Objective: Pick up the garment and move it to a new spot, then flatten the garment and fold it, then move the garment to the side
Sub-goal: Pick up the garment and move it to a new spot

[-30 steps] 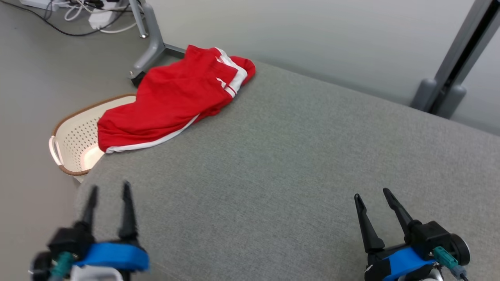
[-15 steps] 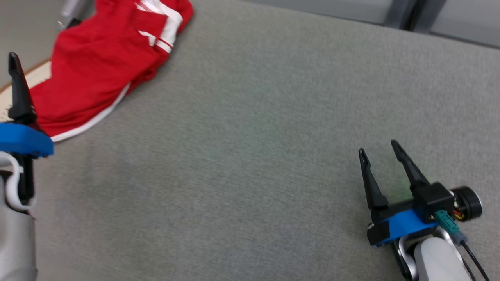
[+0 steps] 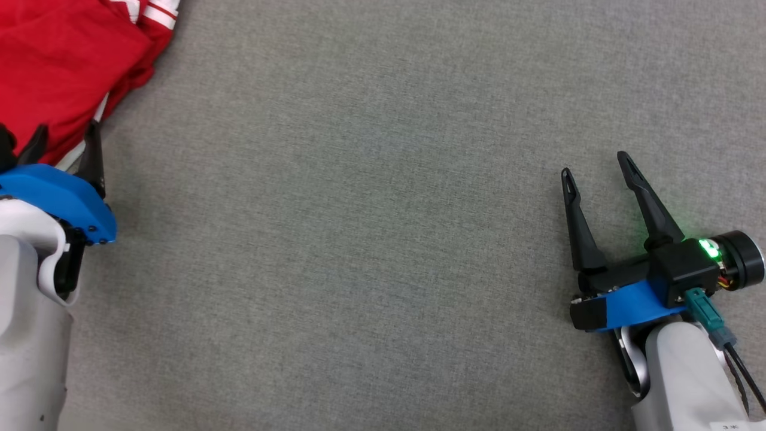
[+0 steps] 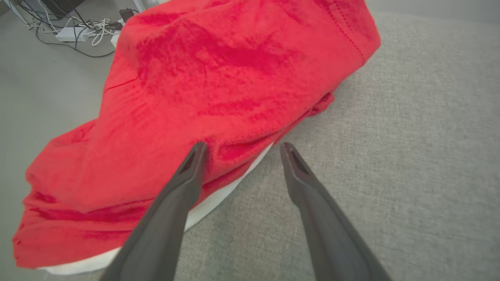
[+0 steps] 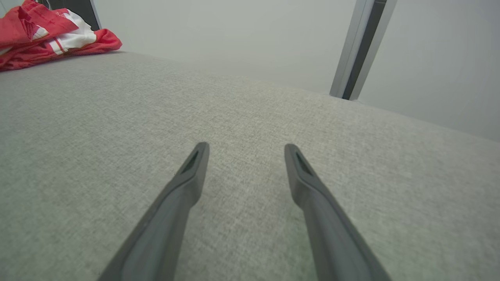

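The garment (image 4: 215,78) is not yet grasped: left gripper (image 4: 242,146) wide at its hem (image 4: 222,193), right gripper (image 3: 593,164) wide, idle; all steps remain.

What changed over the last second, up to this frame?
The head camera tilted down, so the whole view shifted. The left gripper reached forward to the near hem of the garment, with its jaws open, one finger over the red cloth and one over the cushion. Nothing is gripped yet. The right gripper stayed open above the cushion. The garment looks unmoved.
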`<state>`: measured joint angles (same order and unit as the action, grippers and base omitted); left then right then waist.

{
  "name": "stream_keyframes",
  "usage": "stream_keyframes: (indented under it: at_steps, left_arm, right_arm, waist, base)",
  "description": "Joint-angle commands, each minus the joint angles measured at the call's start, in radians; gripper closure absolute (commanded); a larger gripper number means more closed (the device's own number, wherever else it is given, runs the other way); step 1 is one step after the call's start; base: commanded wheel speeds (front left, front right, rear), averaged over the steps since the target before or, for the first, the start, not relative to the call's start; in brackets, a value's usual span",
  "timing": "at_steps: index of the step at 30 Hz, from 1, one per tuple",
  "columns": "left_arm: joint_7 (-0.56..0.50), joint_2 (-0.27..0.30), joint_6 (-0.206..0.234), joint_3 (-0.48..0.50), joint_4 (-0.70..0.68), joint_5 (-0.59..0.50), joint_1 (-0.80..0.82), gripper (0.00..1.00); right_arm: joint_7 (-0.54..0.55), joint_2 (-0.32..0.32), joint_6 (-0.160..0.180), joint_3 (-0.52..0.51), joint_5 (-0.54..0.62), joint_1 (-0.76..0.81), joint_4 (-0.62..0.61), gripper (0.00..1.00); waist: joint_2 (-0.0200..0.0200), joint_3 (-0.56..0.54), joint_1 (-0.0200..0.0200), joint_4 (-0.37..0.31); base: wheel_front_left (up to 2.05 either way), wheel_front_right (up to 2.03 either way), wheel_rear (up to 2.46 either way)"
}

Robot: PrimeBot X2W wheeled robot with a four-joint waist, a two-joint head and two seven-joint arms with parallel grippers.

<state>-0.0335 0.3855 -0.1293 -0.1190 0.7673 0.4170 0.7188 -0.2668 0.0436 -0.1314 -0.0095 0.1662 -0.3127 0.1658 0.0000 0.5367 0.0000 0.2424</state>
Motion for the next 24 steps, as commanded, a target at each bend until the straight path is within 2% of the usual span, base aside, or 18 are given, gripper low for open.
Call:
stream_keyframes:
  at_steps: [1, 7, 9, 10, 11, 12, 19, 24]
  left_arm:
    - [0.002, 0.012, -0.001, -0.011, 0.01, 0.009, 0.02, 0.0]
    - [0.032, 0.05, -0.001, -0.042, 0.096, 0.036, 0.065, 0.0]
    - [0.044, 0.056, -0.001, -0.048, 0.123, 0.039, 0.077, 0.53]
    - [0.05, 0.062, -0.001, -0.049, 0.137, 0.037, 0.083, 0.69]
    - [0.054, 0.063, -0.001, -0.051, 0.15, 0.039, 0.087, 0.93]
    - [0.058, 0.064, -0.001, -0.054, 0.162, 0.043, 0.09, 1.0]
    - [0.118, 0.093, -0.001, -0.081, 0.189, 0.048, 0.106, 1.0]
    - [0.14, 0.173, -0.001, -0.11, 0.158, 0.033, 0.118, 1.0]
  right_arm:
    - [0.004, 0.012, 0.001, -0.008, 0.007, 0.003, 0.029, 0.0]
    - [0.007, 0.014, 0.002, -0.001, 0.001, 0.008, 0.027, 0.0]
    - [0.007, 0.014, 0.002, -0.004, -0.001, 0.012, 0.027, 0.0]
    - [0.007, 0.015, 0.002, -0.006, -0.002, 0.014, 0.027, 0.0]
    - [0.007, 0.015, 0.002, -0.006, -0.003, 0.015, 0.029, 0.0]
    - [0.007, 0.015, 0.002, -0.007, -0.005, 0.016, 0.031, 0.0]
    - [0.006, 0.011, 0.001, 0.015, -0.043, 0.008, 0.032, 0.0]
    - [0.002, 0.009, 0.001, 0.024, -0.084, 0.014, 0.042, 0.0]
  waist:
    - [0.0, 0.006, 0.0, -0.004]
    - [0.0, 0.03, 0.0, -0.025]
    - [0.0, 0.032, 0.0, -0.028]
    - [0.0, 0.031, 0.0, -0.029]
    - [0.0, 0.029, 0.0, -0.029]
    - [0.0, 0.026, 0.0, -0.03]
    - [0.0, -0.021, 0.0, -0.03]
    - [0.0, -0.105, 0.0, -0.049]
  base:
    - [0.0, 0.0, 0.0]
    - [0.0, 0.0, 0.0]
    - [0.0, 0.0, 0.0]
    - [0.0, 0.0, 0.0]
    - [0.0, 0.0, 0.0]
    - [0.0, 0.0, 0.0]
    - [0.0, 0.0, 0.0]
    - [0.0, 0.0, 0.0]
